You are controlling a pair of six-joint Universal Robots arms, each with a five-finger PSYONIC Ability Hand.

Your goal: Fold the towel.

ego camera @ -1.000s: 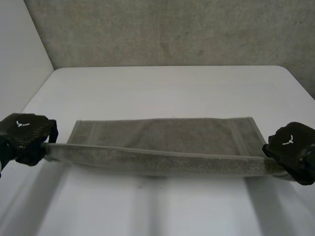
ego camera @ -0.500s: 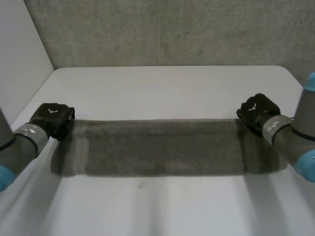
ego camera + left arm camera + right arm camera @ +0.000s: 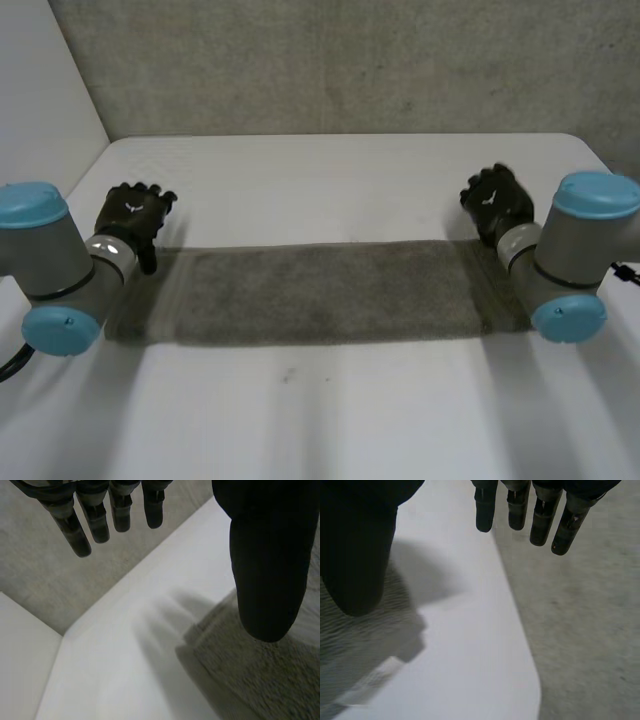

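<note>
You have the towel lying flat on the white bench as a long, narrow band running left to right across the middle, its long edges roughly parallel to the near edge of the bench. Your left hand sits at the far left corner of the towel, just off the cloth over bare bench, and your right hand sits at the far right corner, likewise just beyond the far edge. In the left wrist view the fingers hang straight and spread well away from the thumb, with nothing between them; the towel's corner lies on the bench beneath the thumb. The right wrist view shows the same: its fingers are straight, apart from the thumb and holding nothing, with the towel's end lying under the thumb side and bare bench under the fingers. Both arms reach in from the near side, one at each short end of the towel.
</note>
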